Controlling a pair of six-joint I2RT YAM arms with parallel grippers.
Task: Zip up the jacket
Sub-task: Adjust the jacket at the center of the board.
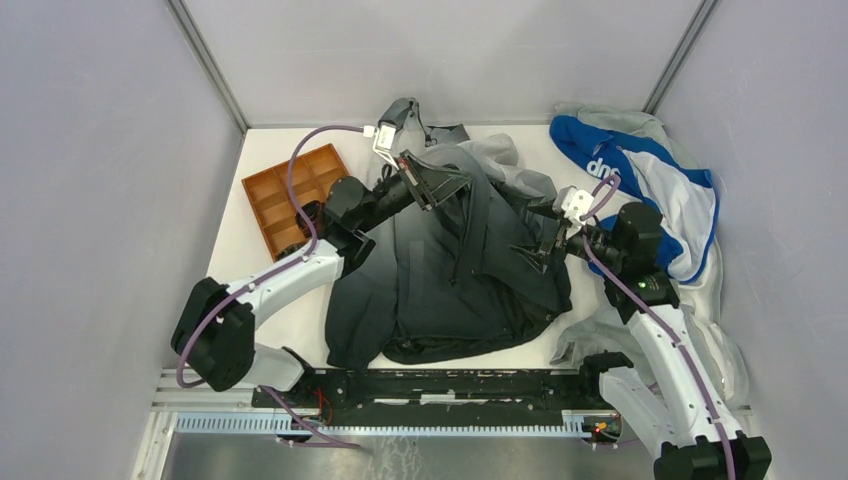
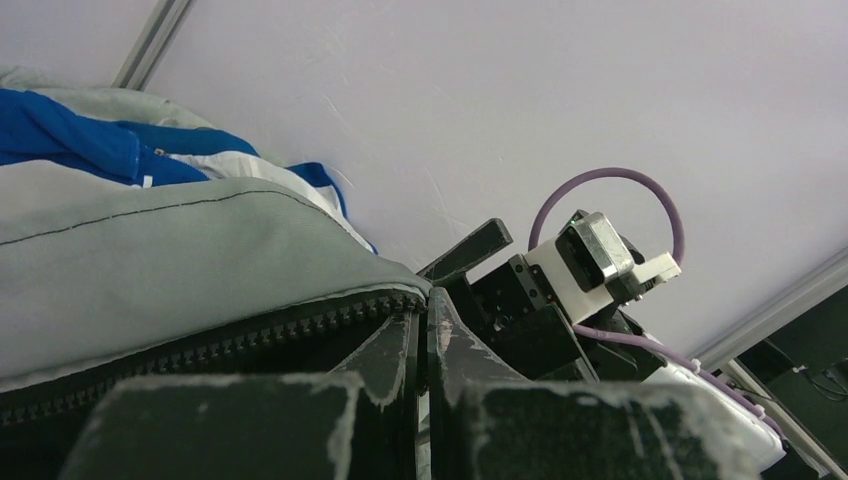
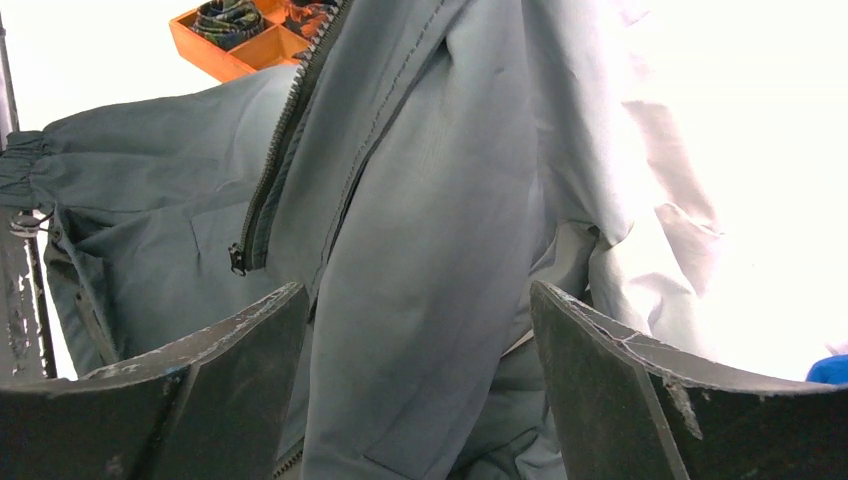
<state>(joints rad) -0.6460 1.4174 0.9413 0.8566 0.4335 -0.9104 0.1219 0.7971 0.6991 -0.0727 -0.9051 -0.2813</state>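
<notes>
**Desk:** Stock, left to right?

**Operator:**
- Item one, tray (image 1: 290, 197): far left on the counter (image 1: 300, 320), just beside my left arm, with bare counter nearer me.
- Item two, left fingers (image 2: 445, 350): clenched on the jacket (image 1: 450, 285) at its top edge, beside the zip teeth (image 2: 250, 340), tenting the cloth up.
- Item three, jacket: mid-counter, hem close to the near edge, collar toward the back wall.
- Item four, slider (image 3: 238, 258): low on the zip, ungripped.
- Item five, right fingers (image 3: 215, 375): released and spread wide, facing the cloth, nothing in them.
- Item six, blue-white top (image 1: 650, 185): heaped far right, beside my right arm.

**Desk:** Step?

**Operator:** I judge it the reach for the slider; the zip is not yet run. Next I must shift my right fingers leftward in their own view onto the pull. Then I pinch it and draw toward the held end.

**Desk:** Room?

**Operator:** Tight rightward, with the heap and wall close. Freer over the jacket's middle.
</notes>
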